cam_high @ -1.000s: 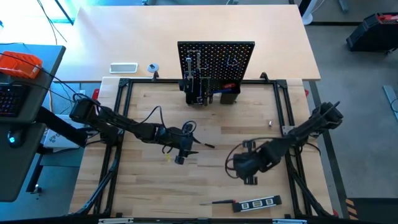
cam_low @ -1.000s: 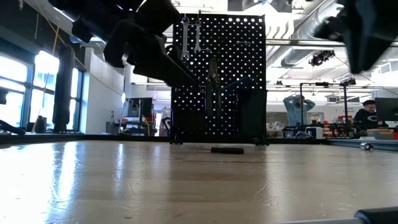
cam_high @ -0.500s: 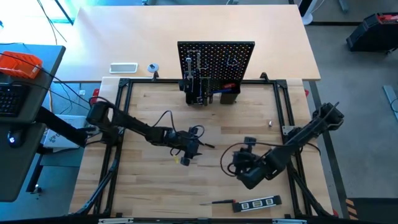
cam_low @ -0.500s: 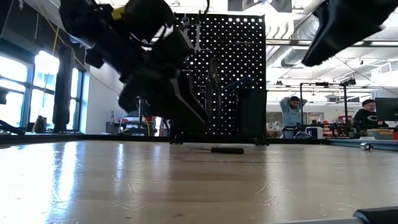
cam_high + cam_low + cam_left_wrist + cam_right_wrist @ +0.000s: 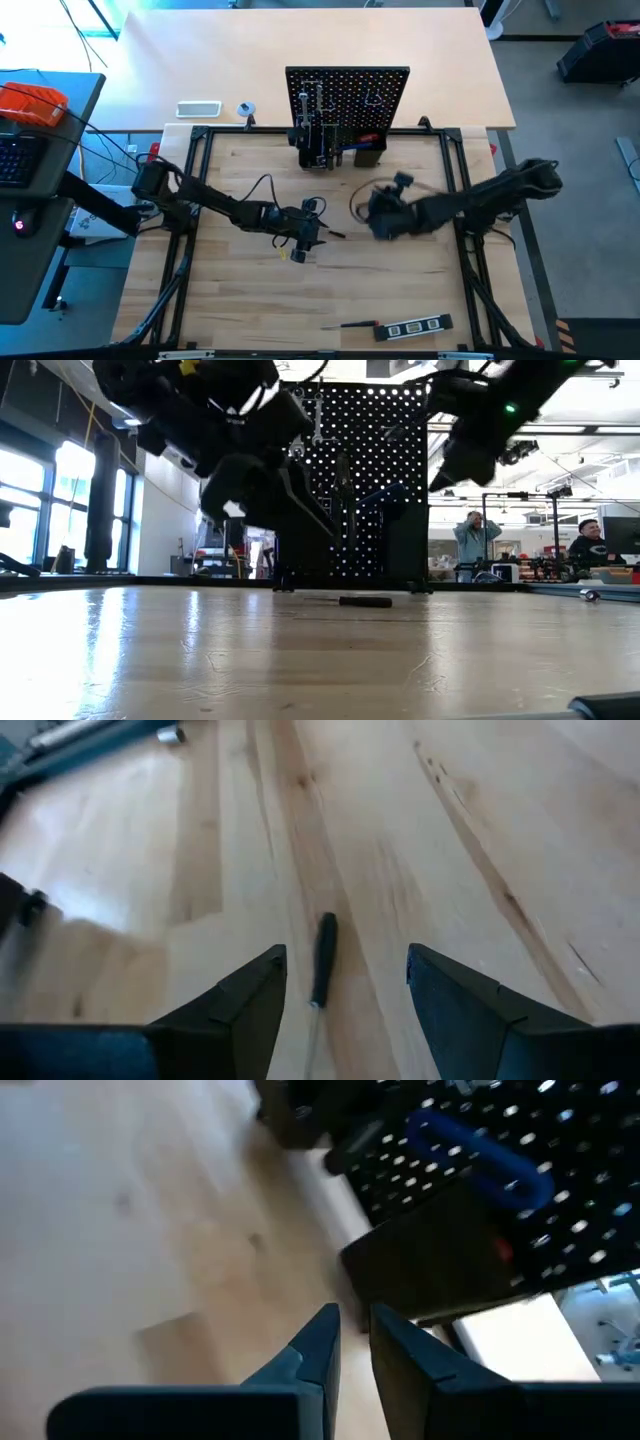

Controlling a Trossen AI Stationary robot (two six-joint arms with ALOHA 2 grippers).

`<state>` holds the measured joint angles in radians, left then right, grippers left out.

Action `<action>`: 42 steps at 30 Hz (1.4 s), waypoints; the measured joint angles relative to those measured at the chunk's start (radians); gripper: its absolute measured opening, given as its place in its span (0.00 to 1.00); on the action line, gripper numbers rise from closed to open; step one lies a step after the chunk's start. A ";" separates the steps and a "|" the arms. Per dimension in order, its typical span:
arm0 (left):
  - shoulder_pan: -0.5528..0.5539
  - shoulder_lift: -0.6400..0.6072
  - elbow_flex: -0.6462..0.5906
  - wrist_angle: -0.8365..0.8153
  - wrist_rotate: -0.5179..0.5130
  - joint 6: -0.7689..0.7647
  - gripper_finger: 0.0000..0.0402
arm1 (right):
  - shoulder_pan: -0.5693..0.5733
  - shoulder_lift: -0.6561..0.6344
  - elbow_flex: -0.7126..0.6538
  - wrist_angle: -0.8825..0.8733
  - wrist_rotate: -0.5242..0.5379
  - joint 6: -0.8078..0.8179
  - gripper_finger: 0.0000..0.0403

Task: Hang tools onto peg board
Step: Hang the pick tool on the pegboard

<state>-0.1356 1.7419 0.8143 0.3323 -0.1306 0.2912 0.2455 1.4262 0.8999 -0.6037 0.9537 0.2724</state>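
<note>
1. We see a pale wooden table (image 5: 300,300) bounded by a black frame (image 5: 190,200); planks run across it, and in the low view its surface reflects the windows (image 5: 70,490) at the room's nine o'clock.
2. The peg board (image 5: 348,92) stands upright at the table's twelve o'clock; silver wrenches (image 5: 312,100) hang on it, and black holder boxes (image 5: 368,152) sit at its base, one beside a blue-handled tool (image 5: 480,1152).
3. The left gripper (image 5: 345,995) hovers near the table's centre, fingers (image 5: 250,1000) apart, with a small dark screwdriver (image 5: 322,960) lying on the wood between them, not clamped.
4. The right gripper (image 5: 352,1342) is raised at about two o'clock of the left one, facing the holder boxes; its fingers stand nearly together with a thin gap, and appear to hold nothing.
5. At the table's six o'clock lie another screwdriver (image 5: 350,325) and the black marked level (image 5: 412,327).
6. Beyond the table we see a white tray (image 5: 198,108) at eleven o'clock, and two people (image 5: 472,540) in the workshop behind.
</note>
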 joint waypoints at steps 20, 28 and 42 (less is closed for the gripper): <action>0.054 -0.064 0.000 -0.043 -0.002 0.120 0.50 | -0.632 -0.250 0.001 0.283 -0.884 -0.690 0.41; 0.092 -0.064 0.000 -0.050 0.046 0.114 0.50 | -0.679 -0.143 0.001 0.382 -0.858 -0.787 0.39; 0.118 -0.064 0.000 -0.048 0.051 0.103 0.50 | -0.732 -0.136 0.002 0.412 -0.989 -0.789 0.39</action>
<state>-0.0181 1.6783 0.8143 0.2839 -0.0799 0.3939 -0.4863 1.2898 0.9020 -0.1916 -0.0353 -0.5170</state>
